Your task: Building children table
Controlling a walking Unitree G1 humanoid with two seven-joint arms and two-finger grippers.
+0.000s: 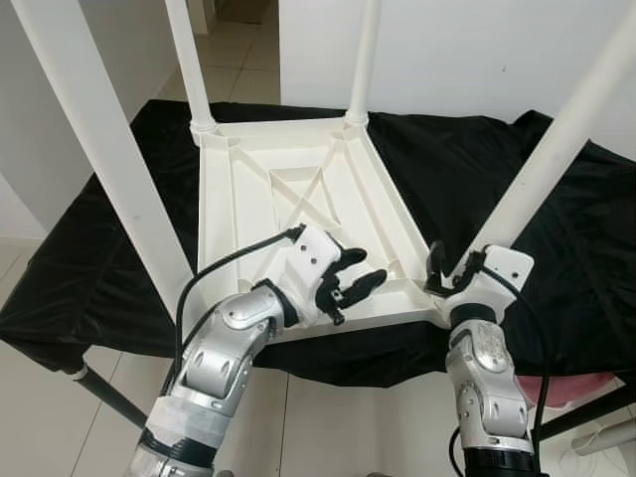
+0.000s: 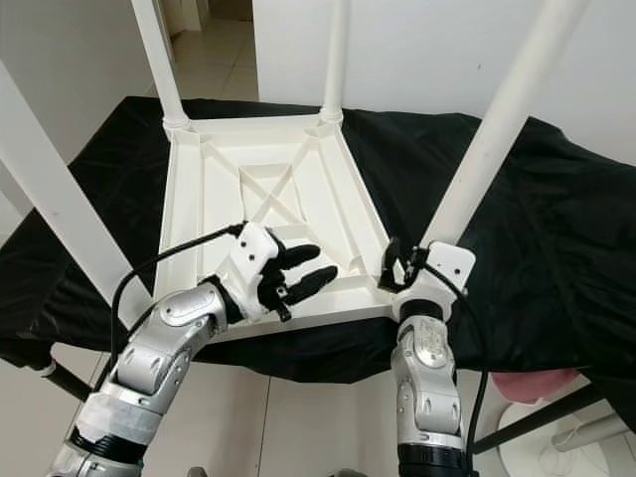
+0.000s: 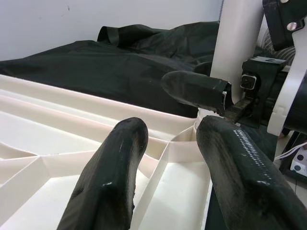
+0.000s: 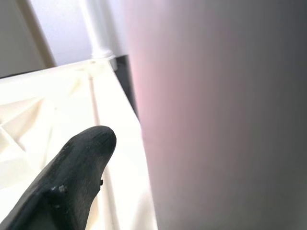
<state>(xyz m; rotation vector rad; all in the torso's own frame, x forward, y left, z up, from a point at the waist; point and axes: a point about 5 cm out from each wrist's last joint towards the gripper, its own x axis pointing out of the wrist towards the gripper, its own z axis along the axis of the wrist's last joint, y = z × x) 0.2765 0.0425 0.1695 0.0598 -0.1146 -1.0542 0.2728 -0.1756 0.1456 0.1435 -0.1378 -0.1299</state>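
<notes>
Our left gripper (image 1: 355, 281) hovers with fingers spread, gripping nothing, over the near edge of the white plastic ribbed tabletop (image 1: 283, 204) (upside down on the black cloth-covered surface (image 1: 556, 258)). Our right gripper (image 1: 449, 273) sits at the base of the near-right white round plastic leg (image 1: 556, 149), fingers on either side of it; firm clamp we cannot tell. Four legs stand upright at the tabletop's corners.
</notes>
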